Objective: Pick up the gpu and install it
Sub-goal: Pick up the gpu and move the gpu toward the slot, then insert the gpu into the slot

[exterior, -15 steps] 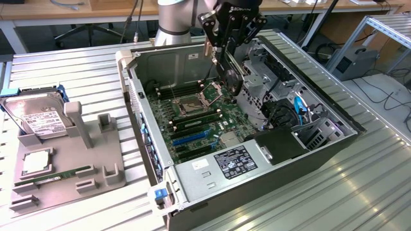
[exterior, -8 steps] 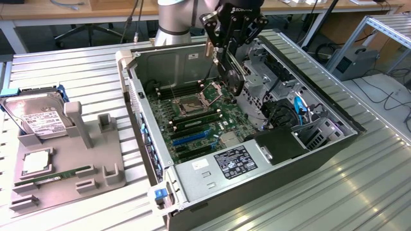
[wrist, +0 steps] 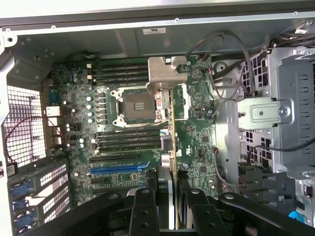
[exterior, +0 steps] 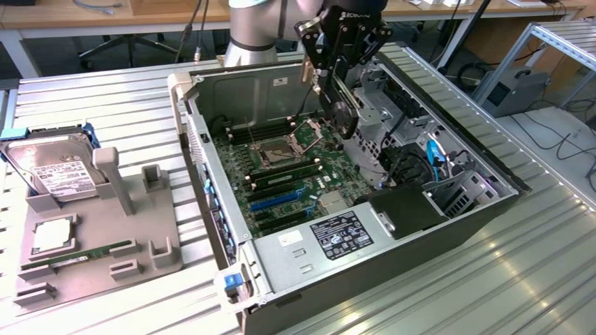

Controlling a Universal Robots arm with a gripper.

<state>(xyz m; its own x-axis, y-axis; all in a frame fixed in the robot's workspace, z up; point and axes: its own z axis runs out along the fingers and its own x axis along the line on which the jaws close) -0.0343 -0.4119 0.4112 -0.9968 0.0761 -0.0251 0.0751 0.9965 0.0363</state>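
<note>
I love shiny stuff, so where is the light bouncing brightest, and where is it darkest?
Exterior view: white glare streaks the ribbed metal table at the exterior view's right. Wrist view: the computer case's rim glows pale, while the gripper holding the gpu is a dark silhouette.

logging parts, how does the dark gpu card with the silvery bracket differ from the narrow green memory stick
The dark gpu card is held in the black gripper above the motherboard; the narrow green memory stick sits in the grey tray outside the case. The gpu card is dark, the memory stick green. Both are thin boards.
</note>
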